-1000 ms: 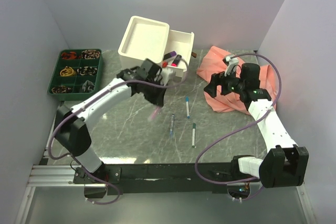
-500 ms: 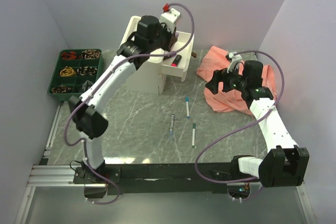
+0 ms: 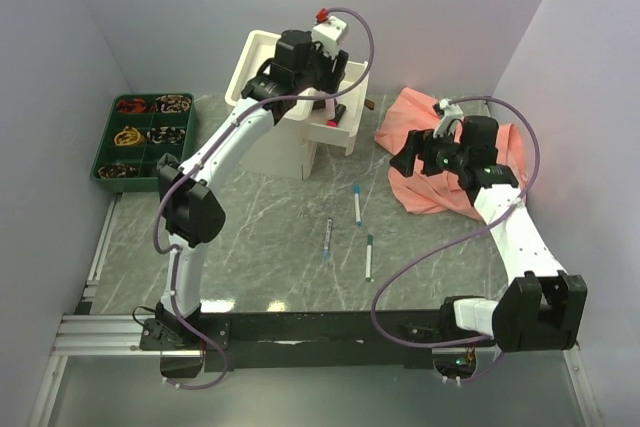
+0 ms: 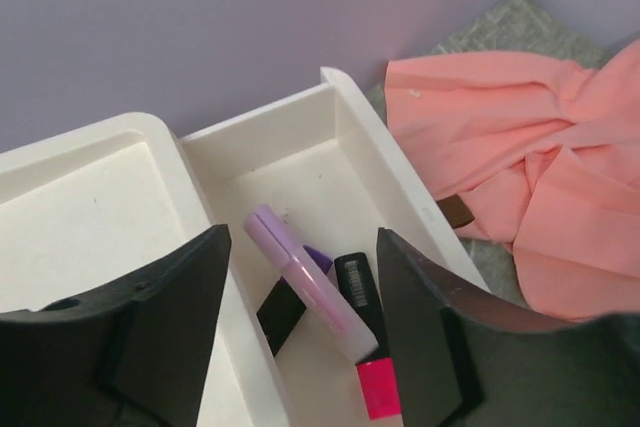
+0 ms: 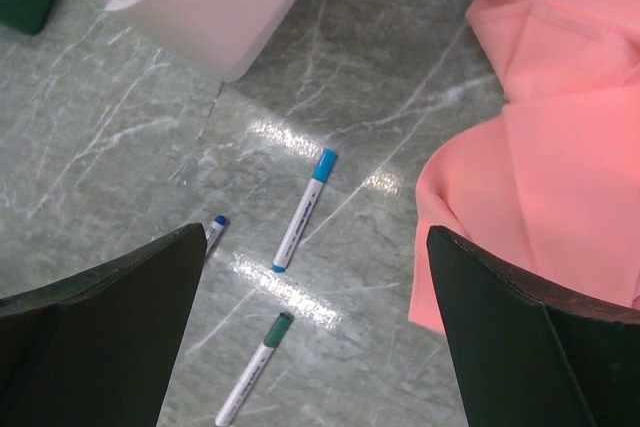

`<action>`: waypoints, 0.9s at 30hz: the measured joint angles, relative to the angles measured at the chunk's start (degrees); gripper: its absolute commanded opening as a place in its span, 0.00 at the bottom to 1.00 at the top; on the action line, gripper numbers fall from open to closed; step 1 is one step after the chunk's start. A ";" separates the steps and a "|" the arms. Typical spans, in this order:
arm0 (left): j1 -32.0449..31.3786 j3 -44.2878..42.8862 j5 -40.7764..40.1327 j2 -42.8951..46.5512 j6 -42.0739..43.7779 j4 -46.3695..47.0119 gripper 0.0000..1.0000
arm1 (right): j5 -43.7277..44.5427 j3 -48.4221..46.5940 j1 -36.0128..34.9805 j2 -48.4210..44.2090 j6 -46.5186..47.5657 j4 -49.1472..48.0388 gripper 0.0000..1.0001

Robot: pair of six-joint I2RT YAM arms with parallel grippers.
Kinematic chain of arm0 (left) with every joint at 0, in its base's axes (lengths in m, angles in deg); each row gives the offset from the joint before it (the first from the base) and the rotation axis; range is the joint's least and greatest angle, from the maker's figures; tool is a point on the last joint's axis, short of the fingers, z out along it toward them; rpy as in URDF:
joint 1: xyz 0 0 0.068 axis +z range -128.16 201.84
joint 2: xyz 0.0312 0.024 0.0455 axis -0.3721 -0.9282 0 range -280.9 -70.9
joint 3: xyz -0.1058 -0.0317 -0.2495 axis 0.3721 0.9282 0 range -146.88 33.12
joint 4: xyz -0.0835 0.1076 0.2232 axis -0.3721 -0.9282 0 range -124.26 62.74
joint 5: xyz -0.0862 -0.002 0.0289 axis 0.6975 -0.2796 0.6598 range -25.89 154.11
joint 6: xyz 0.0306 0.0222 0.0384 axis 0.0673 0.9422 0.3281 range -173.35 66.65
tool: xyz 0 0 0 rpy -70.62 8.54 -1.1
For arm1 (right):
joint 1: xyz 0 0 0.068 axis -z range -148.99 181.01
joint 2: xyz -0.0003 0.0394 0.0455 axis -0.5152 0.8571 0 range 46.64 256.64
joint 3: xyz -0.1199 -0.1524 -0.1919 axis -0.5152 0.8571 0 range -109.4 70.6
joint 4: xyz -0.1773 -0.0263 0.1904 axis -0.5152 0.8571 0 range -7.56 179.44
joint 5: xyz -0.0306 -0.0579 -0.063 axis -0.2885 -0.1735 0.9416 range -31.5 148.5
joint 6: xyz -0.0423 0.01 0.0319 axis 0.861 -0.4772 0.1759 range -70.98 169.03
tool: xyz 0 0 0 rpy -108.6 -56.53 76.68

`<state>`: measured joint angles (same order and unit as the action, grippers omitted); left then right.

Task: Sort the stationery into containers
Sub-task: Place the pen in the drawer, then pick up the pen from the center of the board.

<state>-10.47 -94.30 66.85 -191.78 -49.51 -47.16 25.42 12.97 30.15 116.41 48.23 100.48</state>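
Seen from above, the left arm (image 3: 232, 145) covers most of the pulled-out drawer (image 3: 340, 137), so its contents barely show there. In the wrist view, the left gripper (image 4: 300, 237) hangs over the drawer with its jaws apart, touching nothing. Below it in the drawer is a lilac highlighter (image 4: 300, 277), its long axis slanting from upper left to lower right. The red-and-black marker (image 4: 362, 342) lies nearly parallel beside it, black end farther from the camera. A dark piece (image 4: 283, 313) pokes out from under the highlighter (what it is I cannot tell). The right gripper (image 5: 315, 237) is spread wide and empty above the table (image 5: 120, 147). A blue-capped pen (image 5: 300, 212) and a green-capped pen (image 5: 255, 367) lie there apart, caps pointing up-right. A third pen (image 5: 215, 225) shows only its blue tip beside a finger.
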 measured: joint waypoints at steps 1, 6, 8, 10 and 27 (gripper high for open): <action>0.00 0.00 -0.02 0.20 -0.04 0.63 0.73 | 0.74 0.00 -0.39 0.68 -1.18 0.00 1.00; 0.00 2.03 -0.70 4.33 0.81 2.43 0.84 | 4.90 0.31 -5.03 4.66 -4.11 0.42 1.00; 0.15 4.79 -2.34 8.79 1.62 2.93 0.88 | 7.26 1.01 -9.53 6.23 -4.37 0.87 1.00; 0.76 8.81 -4.79 15.37 1.55 3.52 0.89 | 9.70 2.12 -14.23 7.52 -4.92 1.27 0.98; 28.00 49.33 -15.56 55.01 2.36 10.21 0.93 | 28.15 1.81 -25.66 22.43 -15.19 2.49 0.70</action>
<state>17.53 -44.97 51.29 -136.77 -47.15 -36.96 53.57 14.79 4.49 138.84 33.04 102.98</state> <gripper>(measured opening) 0.932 0.740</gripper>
